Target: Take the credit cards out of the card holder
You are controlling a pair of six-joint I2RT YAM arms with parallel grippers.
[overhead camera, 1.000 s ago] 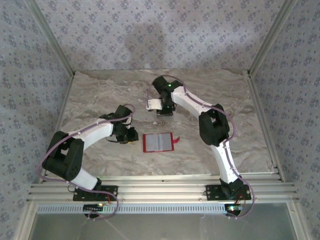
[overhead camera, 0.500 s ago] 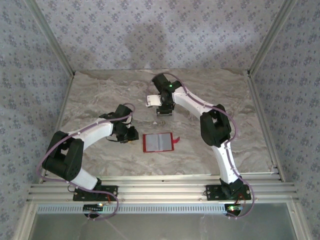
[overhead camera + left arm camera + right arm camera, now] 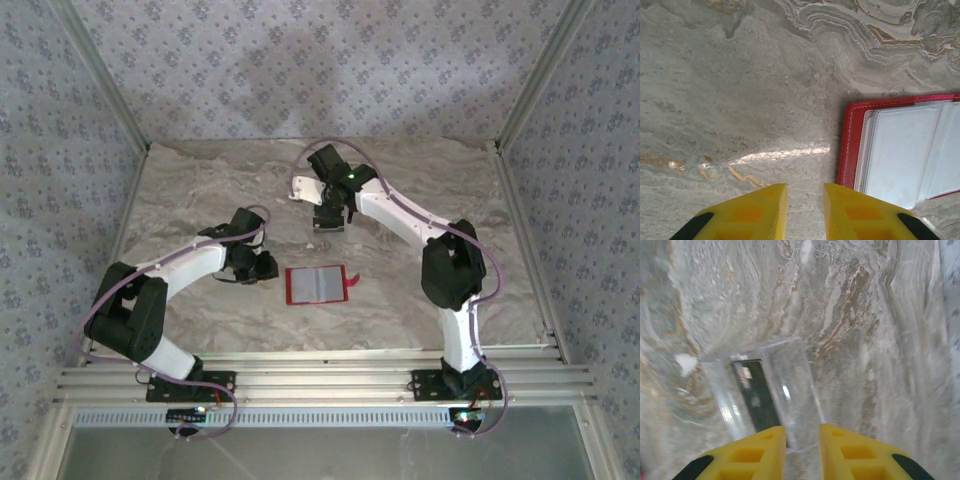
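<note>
The red card holder (image 3: 318,285) lies open and flat on the marble table, its pale grey pockets (image 3: 900,150) facing up. My left gripper (image 3: 265,272) rests just left of its red edge (image 3: 849,145); in the left wrist view the left gripper (image 3: 805,192) is open a little, with bare table between the fingers. Farther back, my right gripper (image 3: 328,222) hovers over a clear plastic stand (image 3: 790,385). A credit card (image 3: 754,395) with a dark band sits in that stand. In the right wrist view the right gripper (image 3: 802,435) is open, holding nothing.
Patterned walls and aluminium posts (image 3: 120,110) close the table on three sides. An aluminium rail (image 3: 320,385) runs along the near edge by the arm bases. Bare marble (image 3: 480,230) stretches to the right of the right arm.
My right gripper opened and let go of the dark card it was carrying, and its elbow swung to the right. The left arm and the card holder stayed put.
</note>
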